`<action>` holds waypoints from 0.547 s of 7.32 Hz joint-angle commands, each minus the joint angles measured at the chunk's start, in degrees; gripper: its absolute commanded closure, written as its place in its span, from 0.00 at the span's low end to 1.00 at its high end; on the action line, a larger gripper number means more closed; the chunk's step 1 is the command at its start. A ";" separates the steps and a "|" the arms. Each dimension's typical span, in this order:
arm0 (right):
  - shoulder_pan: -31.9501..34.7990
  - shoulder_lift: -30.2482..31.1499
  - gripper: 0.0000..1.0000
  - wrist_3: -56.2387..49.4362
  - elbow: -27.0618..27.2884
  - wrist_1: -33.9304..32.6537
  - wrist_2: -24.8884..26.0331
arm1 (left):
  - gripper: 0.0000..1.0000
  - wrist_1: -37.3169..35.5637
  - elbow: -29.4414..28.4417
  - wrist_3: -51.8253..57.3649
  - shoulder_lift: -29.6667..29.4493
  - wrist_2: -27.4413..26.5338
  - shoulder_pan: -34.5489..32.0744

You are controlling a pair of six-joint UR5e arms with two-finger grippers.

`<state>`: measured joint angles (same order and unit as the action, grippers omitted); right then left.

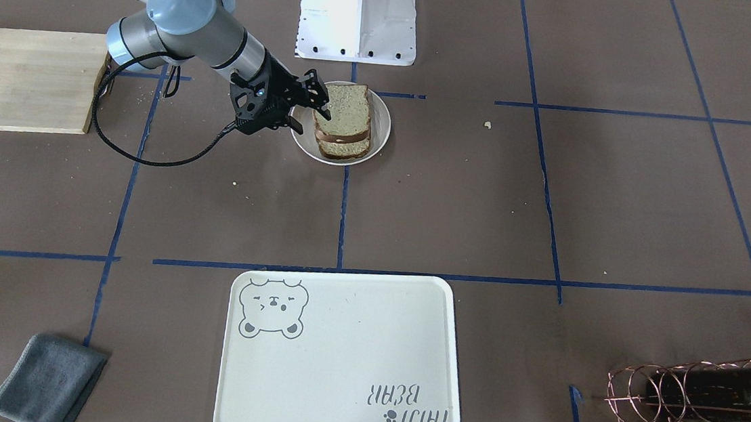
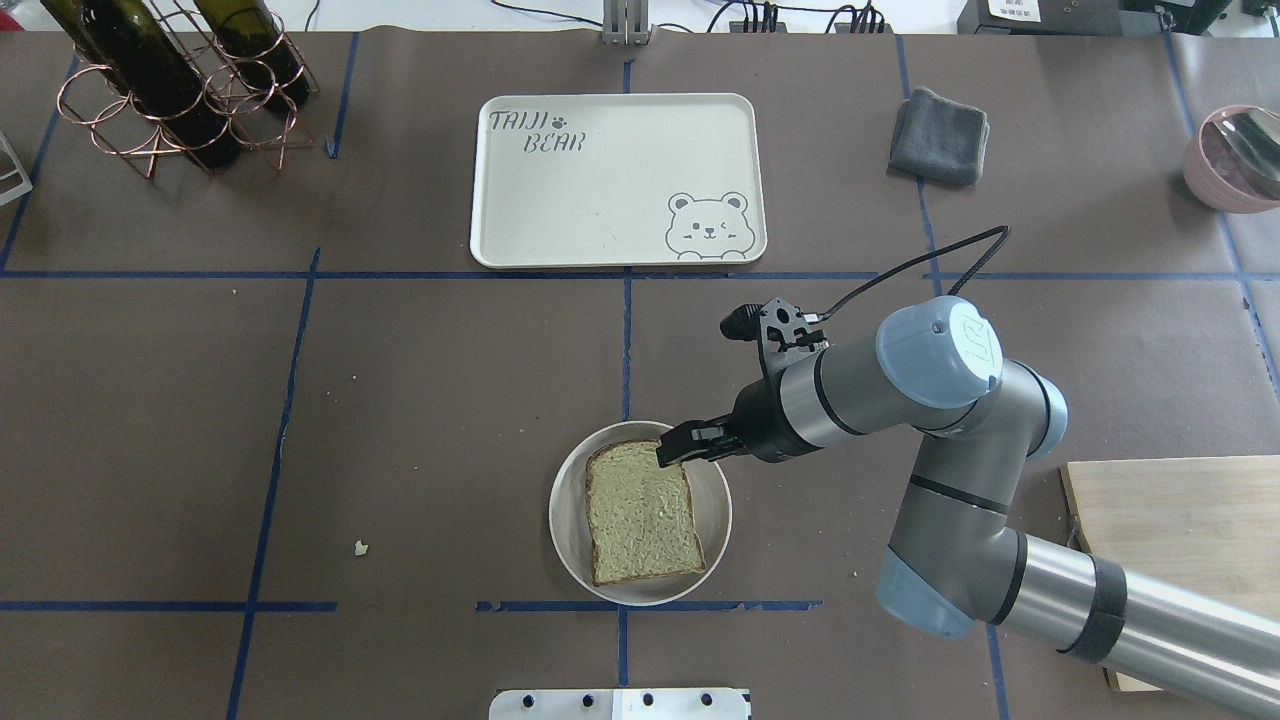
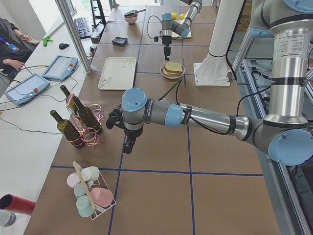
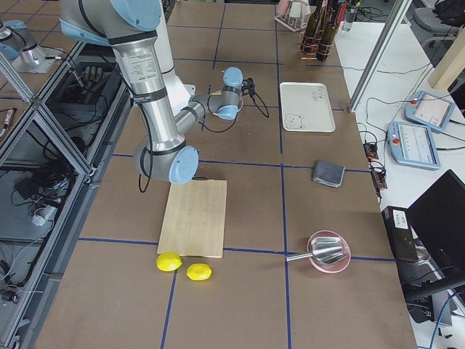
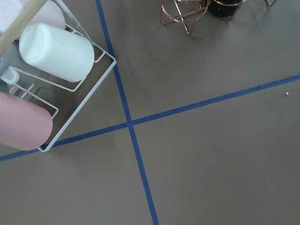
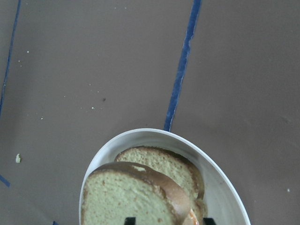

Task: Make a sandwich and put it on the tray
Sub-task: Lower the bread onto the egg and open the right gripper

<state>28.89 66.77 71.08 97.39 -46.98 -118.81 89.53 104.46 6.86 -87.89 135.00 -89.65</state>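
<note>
The sandwich [image 1: 344, 121] lies on a small round white plate [image 1: 382, 130] near the robot's base: two tan slices stacked, with a strip of white and orange egg [image 1: 341, 138] between them. The overhead view shows its top slice [image 2: 640, 515]. My right gripper [image 1: 310, 113] is open and low at the sandwich's corner [image 2: 672, 450]. Its dark fingertips [image 6: 130, 220] show apart at the bottom edge of the right wrist view, with the sandwich [image 6: 140, 187] between and below them. The cream bear tray [image 2: 615, 180] lies beyond the plate and holds nothing. My left gripper [image 3: 128, 144] hangs over bare table far to the left; I cannot tell whether it is open.
A wooden cutting board [image 2: 1180, 530] lies on the right. A grey cloth [image 2: 940, 135] and a pink bowl [image 2: 1230, 160] are at the far right. A copper rack with bottles [image 2: 170, 80] stands far left. A wire rack of cups [image 5: 47, 70] sits under the left wrist.
</note>
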 commanded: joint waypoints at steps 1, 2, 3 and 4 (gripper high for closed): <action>5.62 -0.06 0.00 -0.67 0.78 -7.38 -1.67 | 0.00 -0.32 0.13 0.00 0.00 0.00 0.00; 8.87 0.28 0.00 -6.77 0.87 -12.12 -2.21 | 0.00 -0.15 0.21 0.00 0.00 0.00 0.00; 13.43 0.37 0.00 -13.97 0.87 -19.13 -5.95 | 0.00 -0.06 1.43 -0.09 -0.17 0.00 0.00; 19.31 0.55 0.00 -21.00 1.04 -25.55 -9.39 | 0.00 -0.32 1.53 -0.26 -1.48 -0.26 0.00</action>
<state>41.50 67.12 58.77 98.27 -64.33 -124.13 89.37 105.50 6.76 -88.31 134.94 -89.65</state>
